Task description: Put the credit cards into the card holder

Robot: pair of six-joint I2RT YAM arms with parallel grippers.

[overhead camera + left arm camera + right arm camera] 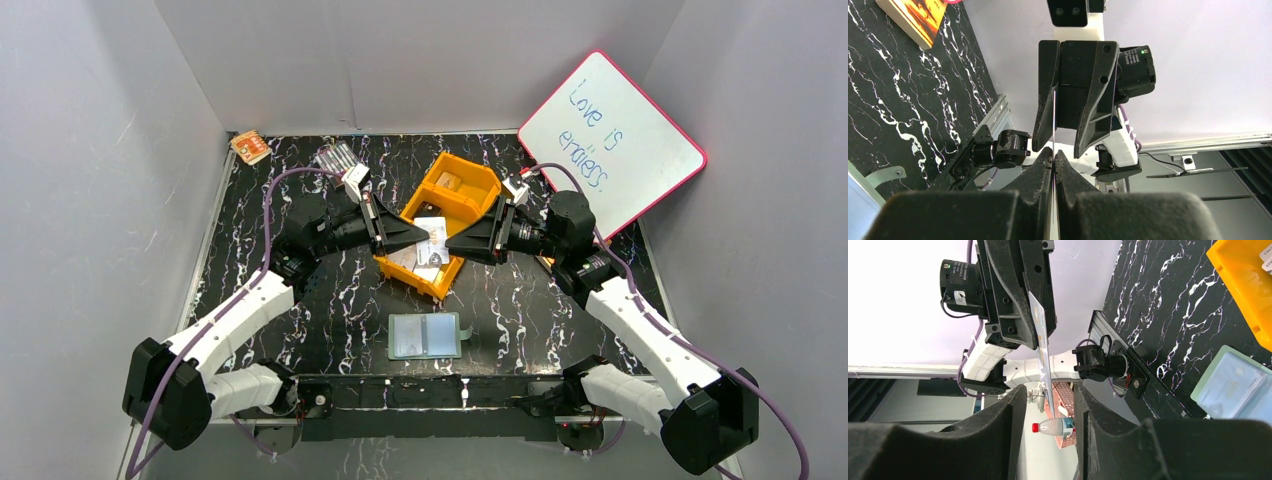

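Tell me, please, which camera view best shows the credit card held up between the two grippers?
Right wrist view: the credit card shows part of its printed face, pinched in the left gripper. The left wrist view gives only its thin edge; in the top external view it is small but clearly visible above the orange tray.

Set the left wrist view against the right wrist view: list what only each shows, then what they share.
Only the left wrist view: a small flat orange-printed box on the table. Only the right wrist view: the orange plastic tray and a red-capped clear bottle beyond the table. Both: the thin pale credit card pinched by the left gripper, the right gripper open around it, and the black marbled table.
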